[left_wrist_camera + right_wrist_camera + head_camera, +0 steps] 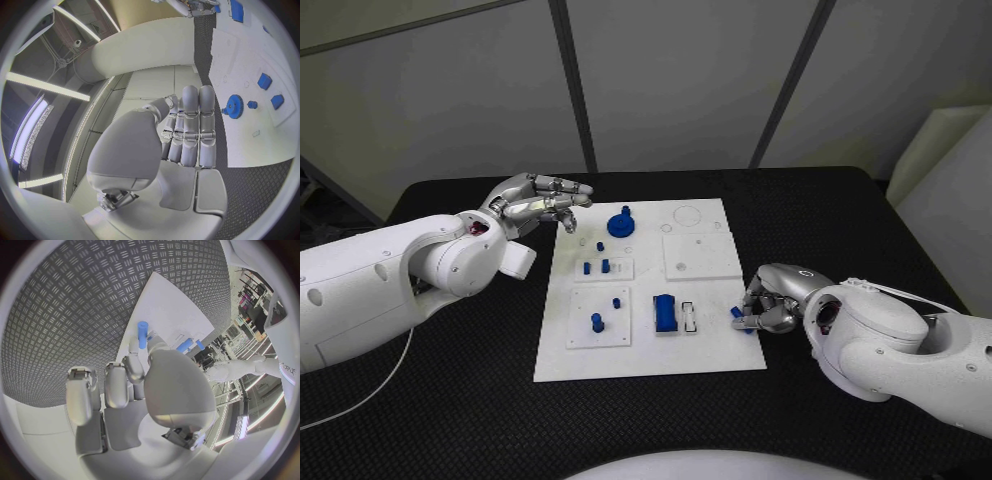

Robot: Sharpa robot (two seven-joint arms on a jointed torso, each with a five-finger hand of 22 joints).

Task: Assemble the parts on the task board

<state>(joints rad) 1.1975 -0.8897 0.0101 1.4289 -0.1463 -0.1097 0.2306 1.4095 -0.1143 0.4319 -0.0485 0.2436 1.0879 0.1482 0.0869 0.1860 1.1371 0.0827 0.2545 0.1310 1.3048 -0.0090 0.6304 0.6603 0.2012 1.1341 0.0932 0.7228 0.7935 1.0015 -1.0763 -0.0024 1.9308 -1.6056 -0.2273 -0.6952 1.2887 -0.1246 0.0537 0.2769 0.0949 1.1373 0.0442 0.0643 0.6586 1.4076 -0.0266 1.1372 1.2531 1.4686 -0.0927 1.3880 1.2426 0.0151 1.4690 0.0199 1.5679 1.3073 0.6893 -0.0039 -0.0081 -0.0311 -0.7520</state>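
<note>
I see the task board [711, 355] lying in the middle of the black table [444, 400], with its long side going away from the robot. On the board there are several blue parts. A blue gear [620, 224] stands near the far left corner of the board; in the left wrist view the same gear [234, 106] is just beyond the fingertips of that hand. A little nearer to the robot, two small blue pegs [597, 266] stand on a raised white oblong plate. On the near left square plate two more blue pegs stand. In the near middle of the board a bigger blue block [666, 314] stands beside a small white frame.

My right hand [769, 305] hangs above the right edge of the board, over its near part. It pinches a small blue cylinder [737, 314] between the thumb and a finger. In the right wrist view I see this cylinder [142, 334] standing out from the fingertips [133, 362], over the white board, while the other fingers are curled in beside it and hold nothing.

My left hand [538, 203] hangs above the table just beside the far left corner of the board. Its fingers are stretched out, close together, and I see nothing inside them. In the left wrist view the fingers [190, 125] lie side by side, and the palm is empty.
</note>
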